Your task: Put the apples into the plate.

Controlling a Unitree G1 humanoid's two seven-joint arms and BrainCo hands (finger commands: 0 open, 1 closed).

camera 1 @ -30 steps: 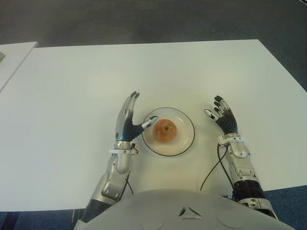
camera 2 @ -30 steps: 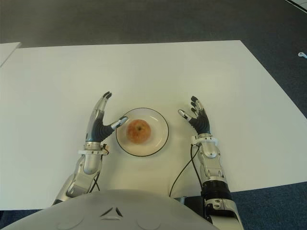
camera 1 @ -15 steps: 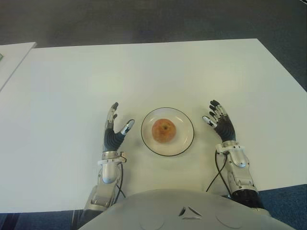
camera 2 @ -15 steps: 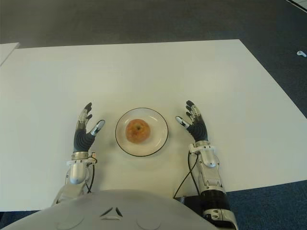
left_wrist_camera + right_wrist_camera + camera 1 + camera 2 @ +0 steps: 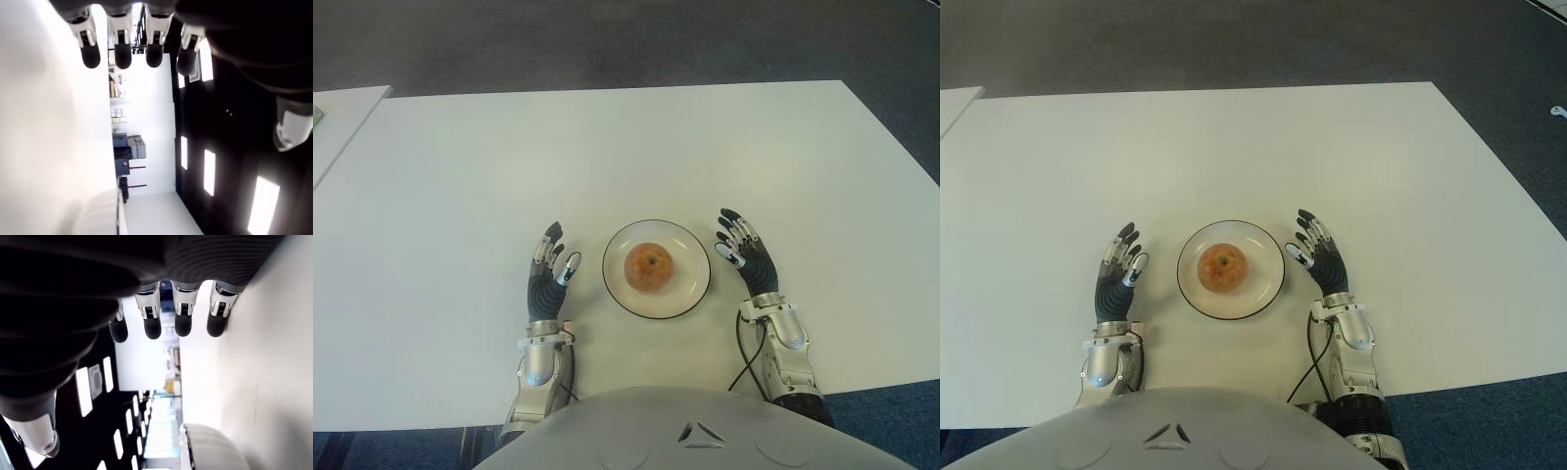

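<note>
Apple (image 5: pixel 649 267) on plate (image 5: pixel 690 294), white table (image 5: pixel 607 147), dark carpet (image 5: pixel 607 39)

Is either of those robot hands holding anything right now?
No. The left hand and right hand are open and empty, either side of the plate, where the apple sits.

- Apple (image 5: pixel 649 267): a single round fruit, reddish-orange with a yellower patch, sitting upright with its stem dimple facing up; it lies near the centre of the plate, free of any grasp.
- Plate (image 5: pixel 690 292): round, white, shallow, edged with a thin dark rim line; it lies flat on the white bench (image 5: pixel 607 147), close to the near edge, holding only the apple.
</note>
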